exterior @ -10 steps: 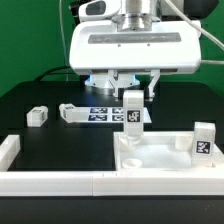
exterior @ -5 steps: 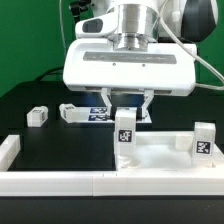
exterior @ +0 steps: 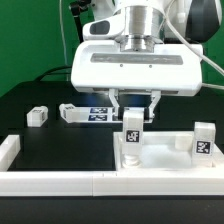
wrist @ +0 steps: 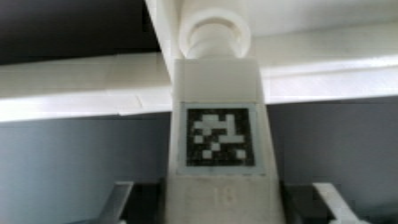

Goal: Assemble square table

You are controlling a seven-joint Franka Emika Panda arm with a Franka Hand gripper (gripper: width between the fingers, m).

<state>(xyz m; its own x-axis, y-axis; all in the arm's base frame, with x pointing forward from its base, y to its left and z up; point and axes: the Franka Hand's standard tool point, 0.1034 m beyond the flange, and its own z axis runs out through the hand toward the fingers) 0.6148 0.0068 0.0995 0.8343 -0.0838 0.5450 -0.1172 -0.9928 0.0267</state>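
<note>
My gripper is shut on a short white leg with a black-and-white tag, held upright. The leg's lower end sits at the corner of the square table top on the exterior view's left; I cannot tell whether it touches. The top lies rimmed face up. A second leg stands at its corner on the exterior view's right. In the wrist view the held leg runs between the fingers of the gripper, with the top's rim beyond it.
Two loose legs lie on the black table towards the exterior view's left. The marker board lies behind the gripper. A low white border rail runs along the front, with an end piece at the exterior view's left.
The gripper has come down with the leg, bringing it low over the table top's corner, then shifted slightly to the exterior view's right. Nothing else moved.
</note>
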